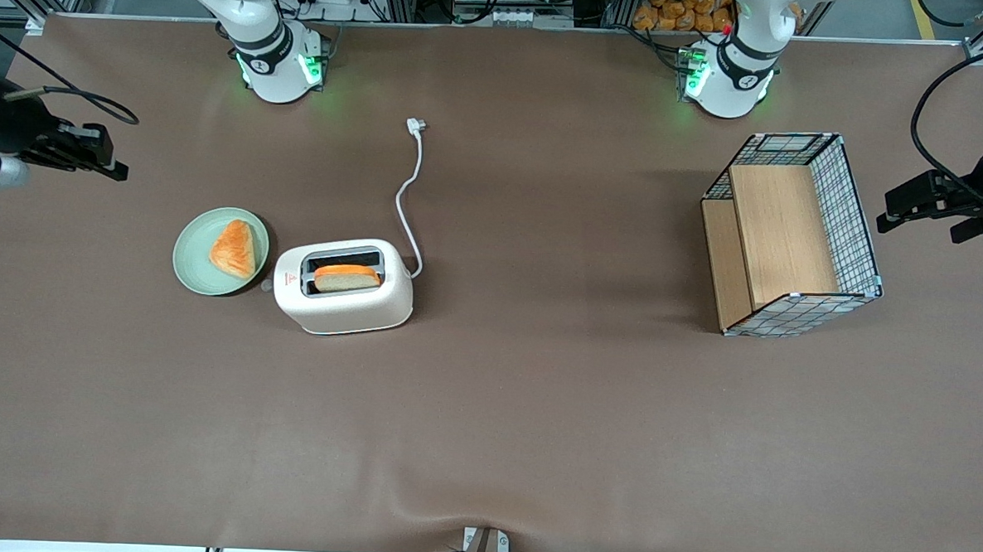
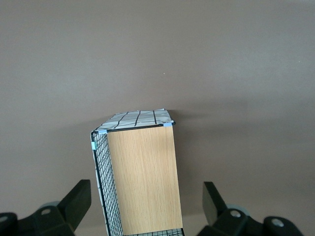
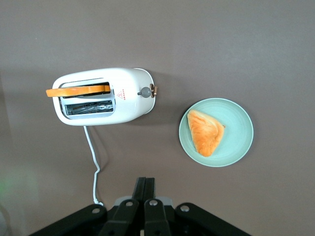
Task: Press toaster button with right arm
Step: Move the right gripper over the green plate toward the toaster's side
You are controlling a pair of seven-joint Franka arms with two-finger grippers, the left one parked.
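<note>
brown table [image 1: 485, 425] cloth fills the ground nearest the front camera, bare up to the toaster [image 1: 343, 286]. at the working arm's end of the table the right arm's tool [image 1: 90, 155] hangs above the cloth with its fingers [image 3: 145, 189] pressed together on nothing, well apart from the toaster. a bread slice [image 1: 347, 278] stands in the toaster's slot nearer the front camera, the toaster button [image 3: 144, 91] sticks out of the end facing the green plate [image 1: 197, 267] that holds a pastry [image 1: 234, 249], and the white cord [image 1: 412, 190] trails away toward the arm bases.
</note>
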